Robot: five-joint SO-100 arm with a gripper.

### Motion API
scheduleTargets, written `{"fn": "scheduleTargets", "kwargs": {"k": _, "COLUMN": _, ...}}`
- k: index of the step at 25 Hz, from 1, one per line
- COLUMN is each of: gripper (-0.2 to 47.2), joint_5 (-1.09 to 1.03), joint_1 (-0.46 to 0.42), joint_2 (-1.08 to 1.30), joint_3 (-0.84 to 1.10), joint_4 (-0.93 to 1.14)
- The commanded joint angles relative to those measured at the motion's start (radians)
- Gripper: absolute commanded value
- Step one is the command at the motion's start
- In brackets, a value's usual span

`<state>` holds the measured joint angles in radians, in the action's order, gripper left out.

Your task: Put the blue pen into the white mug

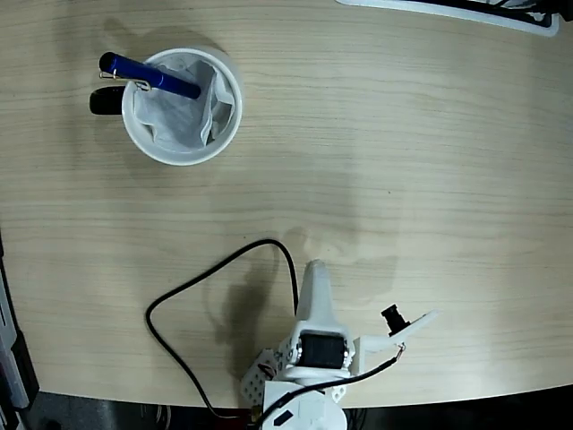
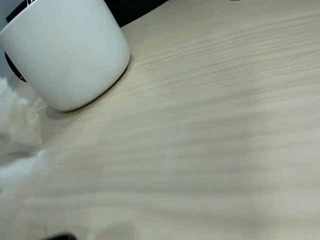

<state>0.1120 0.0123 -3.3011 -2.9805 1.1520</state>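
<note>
In the fixed view, the white mug (image 1: 179,154) stands at the table's upper left, its black handle (image 1: 106,100) on the left and white tissue paper (image 1: 179,116) inside. The blue pen (image 1: 148,75) lies slanted in the mug, one end down in the tissue and the other sticking out over the left rim above the handle. My gripper (image 1: 313,269) is far from it at the bottom centre, pointing up the picture, its fingers together and holding nothing. The wrist view shows the mug (image 2: 70,50) from the side at upper left; the pen is hidden there.
A black cable (image 1: 224,264) loops over the table left of the arm's base (image 1: 309,358). A white flat object (image 1: 448,11) lies along the top right edge. The table's front edge curves just below the arm.
</note>
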Motion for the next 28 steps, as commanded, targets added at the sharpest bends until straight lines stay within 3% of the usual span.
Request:
{"fn": "scheduleTargets", "kwargs": {"k": 1, "gripper": -0.1, "joint_5": 0.018, "joint_1": 0.011, "joint_2": -0.069, "joint_3": -0.008, "joint_4": 0.061}}
{"fn": "scheduleTargets", "kwargs": {"k": 28, "gripper": 0.0, "joint_5": 0.017, "joint_1": 0.008, "joint_2": -0.069, "joint_3": -0.006, "joint_4": 0.078}}
